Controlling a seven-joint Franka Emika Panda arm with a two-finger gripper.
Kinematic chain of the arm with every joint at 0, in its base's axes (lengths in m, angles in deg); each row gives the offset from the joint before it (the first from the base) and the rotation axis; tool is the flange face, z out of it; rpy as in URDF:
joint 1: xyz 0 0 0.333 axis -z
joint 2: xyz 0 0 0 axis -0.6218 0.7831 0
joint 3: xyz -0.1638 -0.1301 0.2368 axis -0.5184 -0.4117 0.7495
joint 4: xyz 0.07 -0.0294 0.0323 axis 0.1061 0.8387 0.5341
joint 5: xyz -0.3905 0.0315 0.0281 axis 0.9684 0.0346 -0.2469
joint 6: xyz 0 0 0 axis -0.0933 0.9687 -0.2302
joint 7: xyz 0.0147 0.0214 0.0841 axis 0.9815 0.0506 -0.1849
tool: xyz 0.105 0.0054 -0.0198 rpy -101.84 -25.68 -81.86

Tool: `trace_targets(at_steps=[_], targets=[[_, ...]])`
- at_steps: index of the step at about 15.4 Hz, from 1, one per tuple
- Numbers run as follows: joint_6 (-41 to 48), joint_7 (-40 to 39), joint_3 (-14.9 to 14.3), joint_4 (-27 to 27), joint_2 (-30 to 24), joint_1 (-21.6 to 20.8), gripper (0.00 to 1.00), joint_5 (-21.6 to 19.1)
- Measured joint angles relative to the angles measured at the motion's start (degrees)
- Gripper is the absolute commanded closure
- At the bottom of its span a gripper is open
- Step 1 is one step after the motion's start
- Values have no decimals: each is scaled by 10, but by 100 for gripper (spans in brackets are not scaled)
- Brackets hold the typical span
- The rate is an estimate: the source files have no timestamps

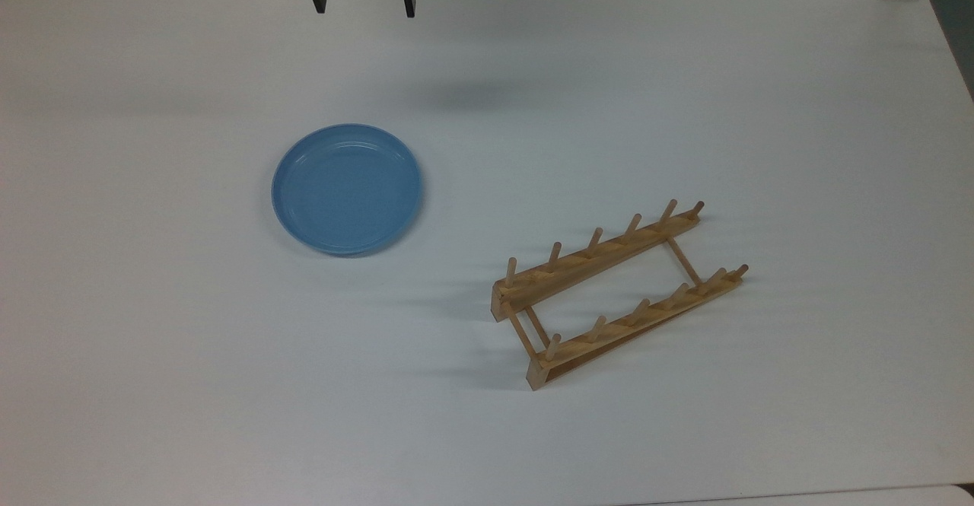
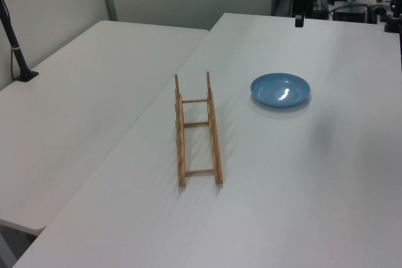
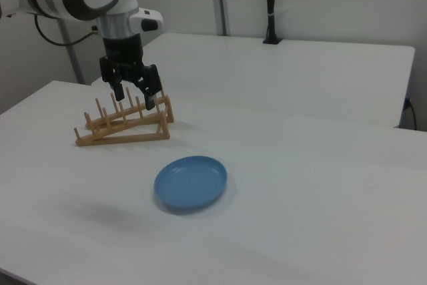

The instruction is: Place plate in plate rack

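Jaws (image 1: 365,2) apart, cropped above, plate (image 1: 347,189) flat, rack (image 1: 618,294) empty

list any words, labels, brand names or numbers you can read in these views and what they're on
None: no readable text.
The round light-blue plate is plain.
The light wooden plate rack is bare wood, unmarked.
The white table carries no print.
The black end effector shows no legible marking.
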Motion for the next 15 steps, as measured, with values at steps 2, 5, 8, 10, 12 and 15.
trace_targets(at_steps=[2,5,8,10,12,15], targets=[[0,0,0,0,0,0,0,0],[0,0,0,0,0,0,0,0],[0,0,0,-1,1,0,0,0],[0,0,0,-1,1,0,0,0],[0,1,0,-1,2,0,1,0],[0,0,-3,-2,5,2,7,0]])
